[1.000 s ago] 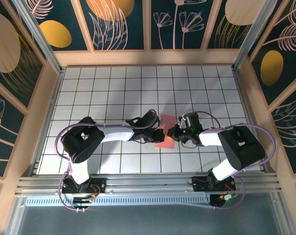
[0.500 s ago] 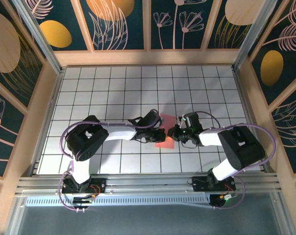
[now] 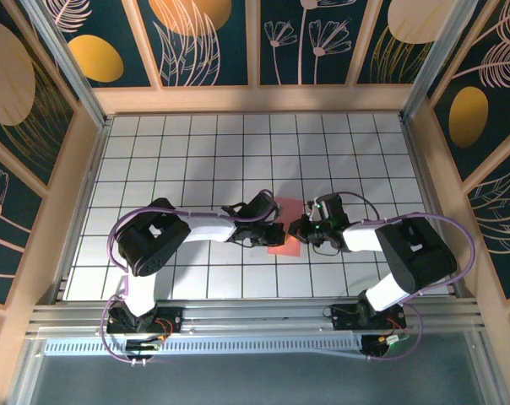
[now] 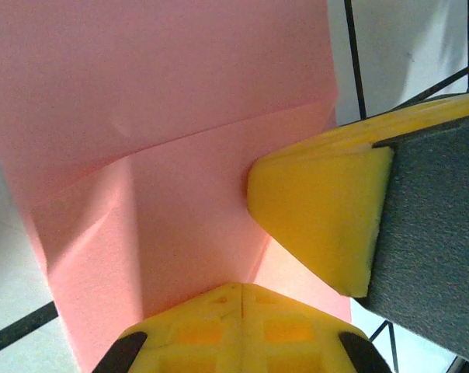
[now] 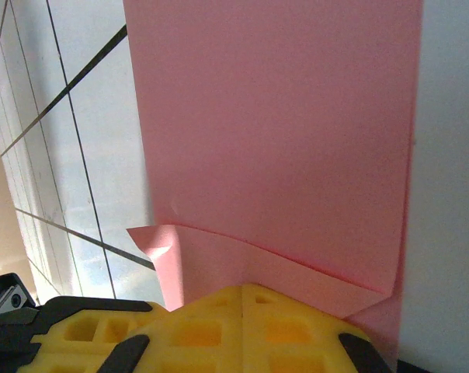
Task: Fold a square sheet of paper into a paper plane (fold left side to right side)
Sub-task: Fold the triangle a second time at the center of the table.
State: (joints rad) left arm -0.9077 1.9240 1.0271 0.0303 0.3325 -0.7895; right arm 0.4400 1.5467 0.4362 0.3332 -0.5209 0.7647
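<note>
Square sheet of paper [image 3: 284, 245] sits under your closed left claw [image 4: 241, 289] and closed right claw [image 5: 242, 289]; drag either unevenly and the crease may skew.

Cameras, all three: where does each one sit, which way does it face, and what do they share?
Top external: above and behind the bases, looking down on the table; both arms show, left gripper and right gripper facing each other over the square sheet of paper.
Left wrist: on the left arm, looking down past its shut yellow fingers at the creased paper.
Right wrist: the same on the right arm.
Shared: every view has the pink paper.
</note>
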